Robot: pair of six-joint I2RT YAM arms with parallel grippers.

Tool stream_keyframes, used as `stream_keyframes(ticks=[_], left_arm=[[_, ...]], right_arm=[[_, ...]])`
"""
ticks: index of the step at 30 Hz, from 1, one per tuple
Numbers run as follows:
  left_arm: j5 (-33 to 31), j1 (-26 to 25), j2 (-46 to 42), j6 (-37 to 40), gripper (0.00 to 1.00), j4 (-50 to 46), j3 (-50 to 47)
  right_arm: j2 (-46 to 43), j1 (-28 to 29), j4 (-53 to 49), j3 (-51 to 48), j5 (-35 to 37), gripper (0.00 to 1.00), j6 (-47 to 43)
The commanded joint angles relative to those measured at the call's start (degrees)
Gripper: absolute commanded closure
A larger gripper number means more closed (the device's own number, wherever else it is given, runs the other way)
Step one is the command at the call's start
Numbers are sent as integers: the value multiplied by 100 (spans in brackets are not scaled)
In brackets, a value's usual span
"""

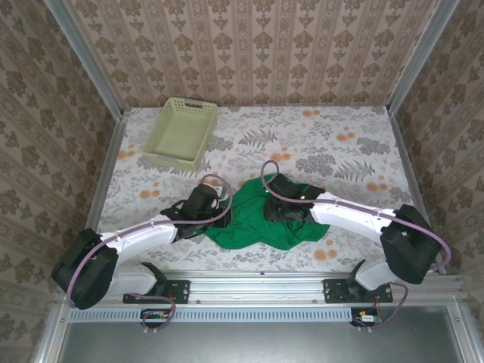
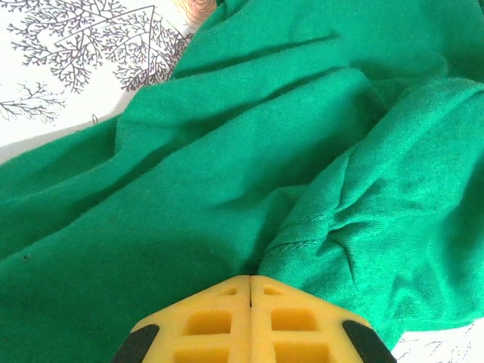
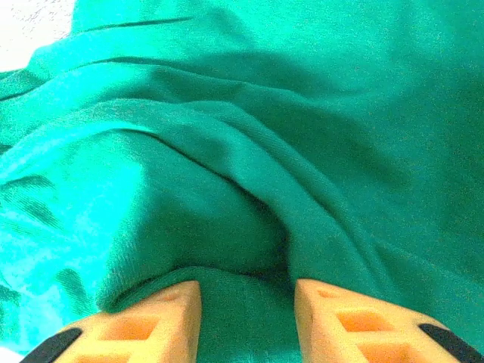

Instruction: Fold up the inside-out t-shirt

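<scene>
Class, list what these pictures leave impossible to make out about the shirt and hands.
- Top view: bright green cloth t-shirt, sleeves and collar lost in bunched folds.
- Left wrist view: whether the shut left hand pinches cloth; its fingers hide the contact.
- Right wrist view: open right hand, finger bases cut by the bottom edge.

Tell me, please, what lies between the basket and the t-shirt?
In the top view, mostly bare floral table lies between the basket and the t-shirt. The left arm's purple cable loops over that stretch close to the shirt.
</scene>
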Motion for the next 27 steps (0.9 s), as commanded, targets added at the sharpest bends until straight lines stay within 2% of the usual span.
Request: stream_keyframes(ticks=[1,5,9,14,18,22,27], left_arm=[[-61,-7,-112,88,100,-27,-86],[-67,-7,-148,85,100,-21,-124],[-86,-6,-165,89,100,-10,-170],[-96,-7,-182,79,100,16,-190],[-100,-5,-183,92,100,9,-199],[-122,-7,-166,92,100,9,-192],[-179,-5,-191,74,100,-22,-122]], right_arm=[[300,169,-97,316,297,58,-127],[365,277,-243,439,448,52,-144],[403,270,-254,399,423,50,-132],[564,274,-256,353,271,52,-27],[292,294,-164,194,228,56,-14],[57,293,-221,146,241,66,-84],[-279,298,-473,147,366,84,-154]])
